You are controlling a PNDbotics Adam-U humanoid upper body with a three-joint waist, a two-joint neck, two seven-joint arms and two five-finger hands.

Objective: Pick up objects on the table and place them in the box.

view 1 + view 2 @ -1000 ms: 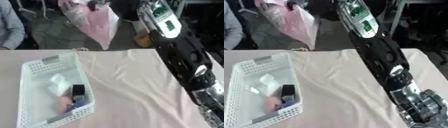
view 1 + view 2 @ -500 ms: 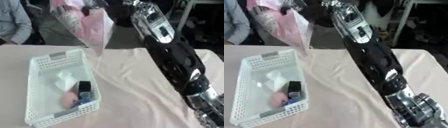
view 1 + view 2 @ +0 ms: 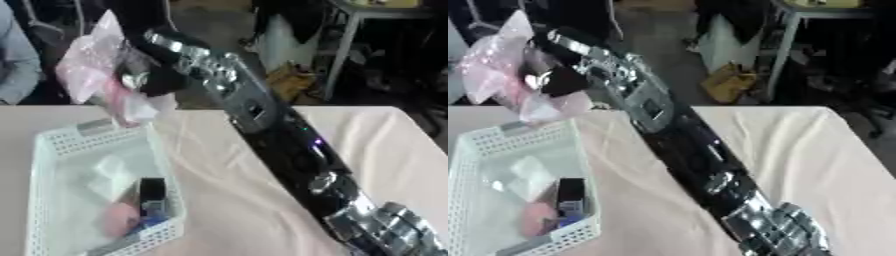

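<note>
My right arm reaches from the lower right across the table to the far left. Its hand (image 3: 150,75) is shut on a pink and clear plastic bag (image 3: 98,80), which hangs just above the far end of the white basket (image 3: 45,150). Inside the basket lie a white packet (image 3: 109,170), a black box (image 3: 152,192), a pink object (image 3: 116,220) and something blue (image 3: 153,221). The left hand shows in neither view.
A cream cloth (image 3: 376,145) covers the table. The basket stands at the left side. Beyond the far table edge are a dark floor, a metal-legged table (image 3: 350,30) and a person's sleeve (image 3: 13,55) at the left.
The right hand has carried the pink bag down and toward the basket; it now hangs over the basket's far end. The camera has also shifted.
</note>
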